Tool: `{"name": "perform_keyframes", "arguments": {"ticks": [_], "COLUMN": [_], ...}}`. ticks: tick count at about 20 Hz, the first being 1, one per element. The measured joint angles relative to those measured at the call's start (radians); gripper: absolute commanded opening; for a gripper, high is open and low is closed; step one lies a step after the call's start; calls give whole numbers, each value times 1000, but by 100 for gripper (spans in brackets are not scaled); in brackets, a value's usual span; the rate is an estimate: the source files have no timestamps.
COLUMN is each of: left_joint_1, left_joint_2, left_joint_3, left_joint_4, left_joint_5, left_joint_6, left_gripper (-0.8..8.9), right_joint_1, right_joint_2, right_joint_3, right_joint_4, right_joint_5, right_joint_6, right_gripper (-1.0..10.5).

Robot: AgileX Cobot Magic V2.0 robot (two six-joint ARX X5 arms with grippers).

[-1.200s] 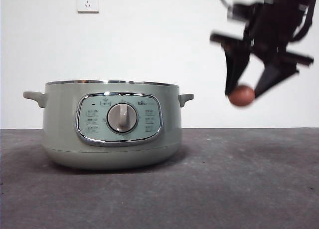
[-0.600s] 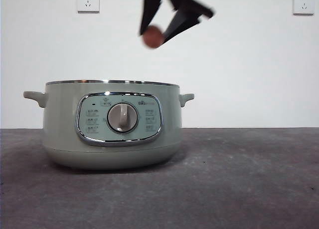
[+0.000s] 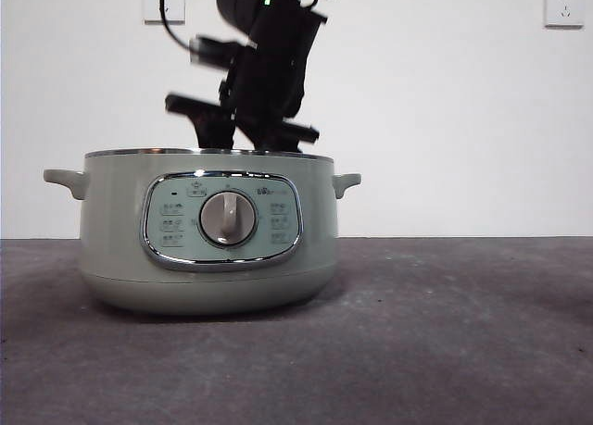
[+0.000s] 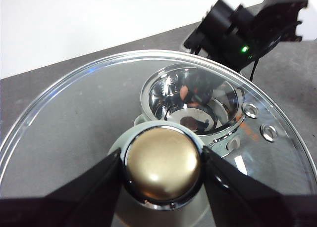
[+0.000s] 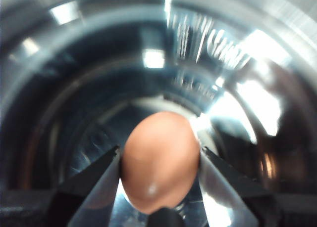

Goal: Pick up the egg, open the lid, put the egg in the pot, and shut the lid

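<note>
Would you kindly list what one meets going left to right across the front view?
Left socket → pot's left handle → dial → pot's right handle → right socket.

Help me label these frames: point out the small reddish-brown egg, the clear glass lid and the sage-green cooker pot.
egg (image 5: 159, 162), right wrist view, middle of shell.
lid (image 4: 74, 108), left wrist view, glass dome.
pot (image 3: 111, 231), front view, green side wall.

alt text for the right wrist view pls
The right gripper holds a reddish-brown egg between its two black jaws, down inside the pot's shiny steel bowl. The blurred metal wall fills the rest of the frame.
</note>
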Motion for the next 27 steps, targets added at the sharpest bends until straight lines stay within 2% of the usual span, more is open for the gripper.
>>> {"name": "perform_keyframes", "arguments": {"ticks": [9,10,12,13,17,21,27], "left_joint_1": [0,0,0,0,0,0,0], "left_joint_2": [0,0,0,0,0,0,40], "left_joint_3": [0,0,0,0,0,0,0], "left_joint_4": [0,0,0,0,0,0,0], "left_joint_5": [0,0,0,0,0,0,27], "left_joint_6": [0,0,0,0,0,0,0], "left_gripper": [-8,-8,-8,-8,-8,-8,-8], "right_joint_1": [10,10,10,10,18,20,20], "right_joint_2": [46,46,46,46,48,44,-204], "right_joint_3": [3,3,3,3,58,289,329], "right_joint_4": [-41,-40,-40,-40,-87,-319,-414], "right_joint_5": [0,0,0,0,0,0,0], "right_joint_6": [-14,-14,-14,-14,-14,-27,-48], "right_gripper": [-11,46,350,440,450,442,436]}}
